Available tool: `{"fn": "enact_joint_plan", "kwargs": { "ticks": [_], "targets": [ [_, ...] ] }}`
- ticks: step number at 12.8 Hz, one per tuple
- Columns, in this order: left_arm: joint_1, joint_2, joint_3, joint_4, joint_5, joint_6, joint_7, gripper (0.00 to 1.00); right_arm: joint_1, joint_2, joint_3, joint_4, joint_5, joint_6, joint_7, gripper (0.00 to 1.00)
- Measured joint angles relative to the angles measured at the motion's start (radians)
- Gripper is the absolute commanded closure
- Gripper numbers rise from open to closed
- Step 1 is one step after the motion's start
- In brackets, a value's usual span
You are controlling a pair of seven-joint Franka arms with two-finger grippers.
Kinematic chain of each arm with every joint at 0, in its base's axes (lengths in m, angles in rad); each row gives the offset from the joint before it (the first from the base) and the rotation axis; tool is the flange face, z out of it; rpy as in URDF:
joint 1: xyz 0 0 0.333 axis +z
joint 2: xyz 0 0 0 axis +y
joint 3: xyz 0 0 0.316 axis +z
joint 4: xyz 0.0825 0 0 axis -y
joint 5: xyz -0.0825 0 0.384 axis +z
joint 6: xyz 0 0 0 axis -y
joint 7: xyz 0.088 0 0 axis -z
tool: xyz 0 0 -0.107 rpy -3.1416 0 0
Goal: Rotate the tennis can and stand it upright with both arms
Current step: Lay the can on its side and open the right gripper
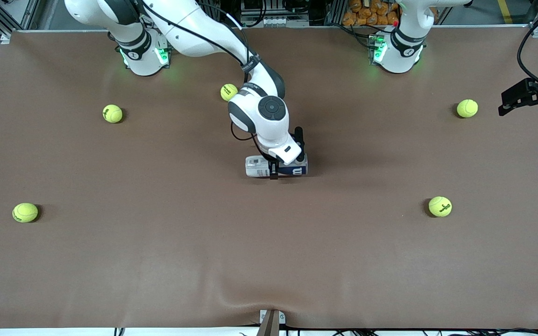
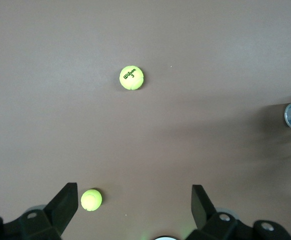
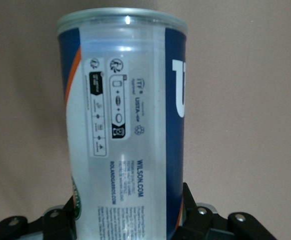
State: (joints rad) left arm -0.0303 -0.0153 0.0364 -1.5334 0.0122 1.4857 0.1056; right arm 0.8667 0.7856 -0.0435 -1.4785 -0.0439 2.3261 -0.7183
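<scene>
At the middle of the brown tabletop (image 1: 157, 261), the slim clear-plastic tennis can (image 1: 257, 167) with its white, navy-blue and red label lies on its side, the clear end toward the right arm's end of the tabletop and the navy "W" panel toward the left arm's end. The right arm's black two-finger tool (image 1: 285, 161) reaches down from above and straddles the can about midway along it; whether it is clamped on the can cannot be told. Five yellow-green tennis balls lie scattered well apart from the can: one (image 1: 229, 92) farther from the front camera than the can, two (image 1: 112, 113) (image 1: 25, 212) toward the right arm's end, and two (image 1: 467, 108) (image 1: 440, 206) toward the left arm's end. The left arm waits well away from the can, its black tool (image 2: 134, 192) spread wide apart and holding nothing, hovering over the tabletop's edge at the left arm's end.
</scene>
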Motion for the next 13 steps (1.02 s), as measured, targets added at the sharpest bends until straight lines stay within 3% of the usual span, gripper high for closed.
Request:
{"fn": "enact_joint_plan", "kwargs": {
  "ticks": [7, 13],
  "targets": [
    [0.000, 0.000, 0.000, 0.000, 0.000, 0.000, 0.000, 0.00, 0.001, -0.005, 0.000, 0.016, -0.002, -0.036, 0.000, 0.00],
    [0.000, 0.000, -0.001, -0.001, -0.030, 0.000, 0.000, 0.00, 0.006, -0.184, 0.002, 0.045, 0.003, -0.247, 0.051, 0.00]
  ]
}}
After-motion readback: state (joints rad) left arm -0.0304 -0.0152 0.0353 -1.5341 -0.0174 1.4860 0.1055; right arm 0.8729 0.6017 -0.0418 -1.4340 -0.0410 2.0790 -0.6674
